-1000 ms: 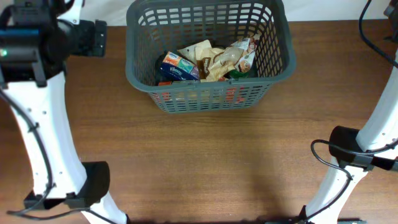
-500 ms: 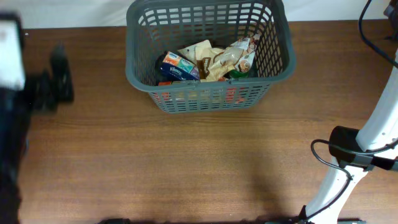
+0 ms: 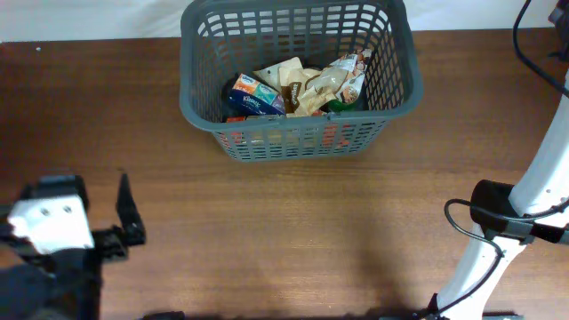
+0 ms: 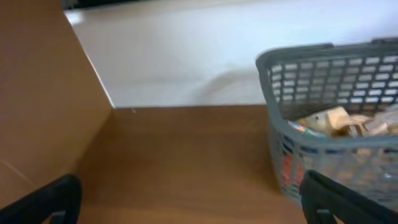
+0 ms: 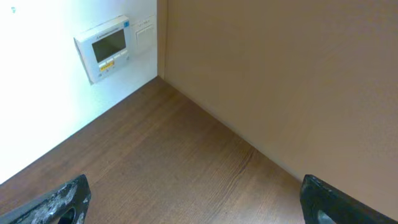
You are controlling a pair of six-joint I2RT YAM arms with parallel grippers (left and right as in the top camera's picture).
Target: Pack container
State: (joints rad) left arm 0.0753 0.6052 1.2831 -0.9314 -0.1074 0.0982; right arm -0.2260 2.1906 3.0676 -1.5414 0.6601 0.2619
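Container (image 3: 298,144) packed, tabletop (image 3: 293,240) bare: left gripper (image 4: 186,208) and right gripper (image 5: 193,202), both wide open and empty, should park well clear of its rim.

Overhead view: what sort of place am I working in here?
Probably an indoor lab or office room rigged as a packing bench: a wooden table, a grey container of groceries on it, and a white wall with a thermostat-like control panel in the right wrist view.
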